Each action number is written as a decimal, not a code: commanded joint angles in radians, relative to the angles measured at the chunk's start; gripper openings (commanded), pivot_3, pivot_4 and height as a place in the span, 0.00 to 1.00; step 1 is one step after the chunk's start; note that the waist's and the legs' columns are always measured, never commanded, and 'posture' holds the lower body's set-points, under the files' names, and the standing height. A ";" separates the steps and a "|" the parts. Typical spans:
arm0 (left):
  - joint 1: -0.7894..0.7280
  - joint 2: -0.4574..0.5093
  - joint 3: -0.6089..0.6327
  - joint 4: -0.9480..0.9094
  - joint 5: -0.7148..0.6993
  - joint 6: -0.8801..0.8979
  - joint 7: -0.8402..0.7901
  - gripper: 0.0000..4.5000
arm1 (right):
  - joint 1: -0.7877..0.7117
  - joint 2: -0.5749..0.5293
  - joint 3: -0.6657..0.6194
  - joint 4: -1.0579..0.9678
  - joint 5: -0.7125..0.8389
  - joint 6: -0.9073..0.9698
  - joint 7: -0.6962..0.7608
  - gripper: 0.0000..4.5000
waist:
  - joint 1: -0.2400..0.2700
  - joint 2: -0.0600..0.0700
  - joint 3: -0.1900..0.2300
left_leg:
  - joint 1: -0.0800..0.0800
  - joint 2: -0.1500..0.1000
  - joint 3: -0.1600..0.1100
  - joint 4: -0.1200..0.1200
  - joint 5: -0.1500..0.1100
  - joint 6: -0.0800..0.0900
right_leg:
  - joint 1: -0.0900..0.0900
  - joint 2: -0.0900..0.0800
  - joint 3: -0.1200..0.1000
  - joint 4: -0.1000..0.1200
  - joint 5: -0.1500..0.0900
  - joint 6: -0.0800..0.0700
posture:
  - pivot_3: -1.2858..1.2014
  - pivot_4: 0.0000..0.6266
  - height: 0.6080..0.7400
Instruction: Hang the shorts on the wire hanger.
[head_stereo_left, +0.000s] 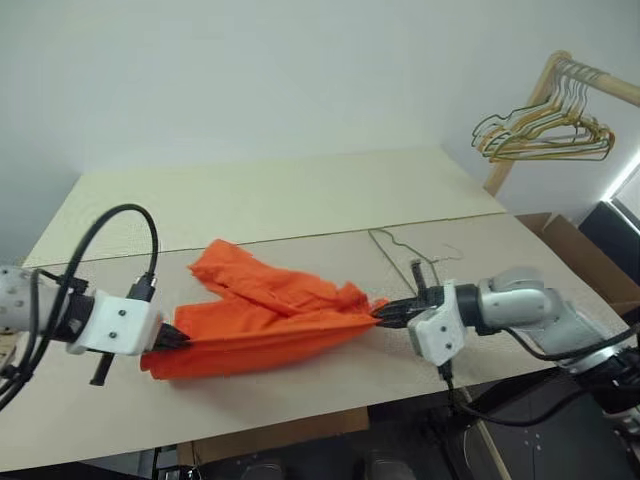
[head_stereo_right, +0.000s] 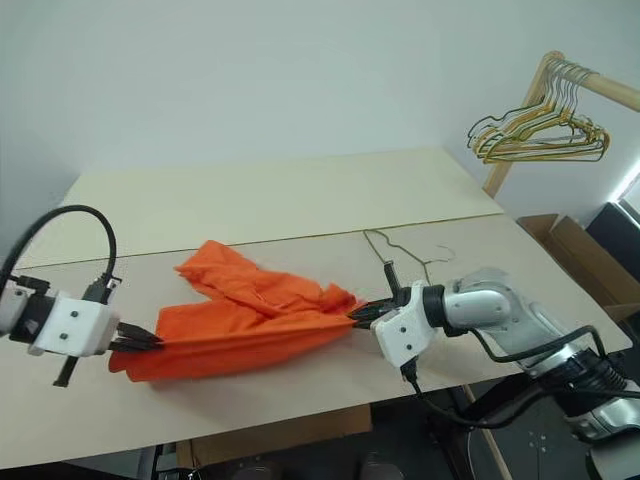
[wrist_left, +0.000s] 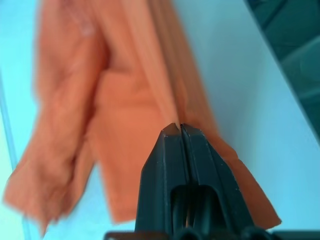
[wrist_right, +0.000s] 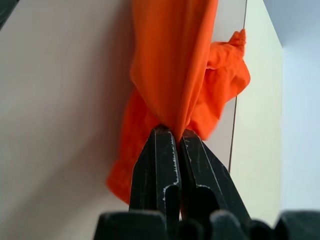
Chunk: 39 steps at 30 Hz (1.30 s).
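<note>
Shorts (head_stereo_left: 262, 318) stretched between both grippers above the near half of the table (head_stereo_left: 300, 200). Left gripper (head_stereo_left: 176, 339) pinched tight on the left end; right gripper (head_stereo_left: 386, 315) pinched tight on the right end. Wire hanger (head_stereo_right: 398, 249) flat on the table, just beyond the right gripper. Bunched hangers (head_stereo_left: 545, 135) on a rail (head_stereo_left: 600, 80), far right.

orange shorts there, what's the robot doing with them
The robot holds the orange shorts stretched between both arms over the table. The left claw is shut on one end and the right claw is shut on the other, so the fabric is pulled taut, with part of it trailing on the table. The wire hanger lies flat on the table just beyond the right claw, with nothing on it yet.
</note>
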<state>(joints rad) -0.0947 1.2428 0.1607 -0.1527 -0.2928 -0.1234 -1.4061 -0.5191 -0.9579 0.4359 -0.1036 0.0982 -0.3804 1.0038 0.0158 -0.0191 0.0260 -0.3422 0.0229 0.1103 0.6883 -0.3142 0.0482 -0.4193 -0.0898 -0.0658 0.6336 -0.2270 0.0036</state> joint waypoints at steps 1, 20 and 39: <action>-0.190 -0.066 -0.077 0.108 0.094 0.069 0.113 0.00 | -0.127 0.109 -0.082 0.130 0.021 0.144 -0.028 0.02 | 0.002 0.001 0.001 | -0.001 0.001 0.000 0.003 0.000 0.000 | 0.000 0.001 0.000 0.000 0.002 0.000 | 0.56 0.00 1.00; -1.565 -0.551 -0.446 1.436 0.809 -0.177 1.570 0.00 | -0.968 0.608 -0.215 1.318 -0.360 -0.030 -1.203 0.02 | 0.003 -0.003 0.001 | -0.037 -0.011 0.004 -0.012 0.016 -0.018 | -0.038 -0.002 -0.009 -0.001 0.011 -0.007 | 0.56 0.00 1.00; -0.182 -0.101 -0.147 0.176 0.191 -0.124 0.550 0.00 | -0.358 0.425 -0.061 1.132 -0.461 -0.650 -0.708 0.02 | -0.109 -0.001 0.001 | -0.023 -0.004 -0.001 -0.010 0.016 -0.018 | -0.024 -0.001 -0.004 -0.002 0.010 -0.006 | 0.57 0.00 1.00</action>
<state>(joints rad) -0.3023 1.0739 -0.0964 0.1095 -0.0349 -0.3221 -0.7959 -0.8702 -0.5016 0.4025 1.0740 -0.4162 -1.0016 0.2563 -0.0930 -0.0206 0.0275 -0.3641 0.0189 0.1089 0.6791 -0.2980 0.0300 -0.4409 -0.0909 -0.0701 0.6319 -0.2170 -0.0022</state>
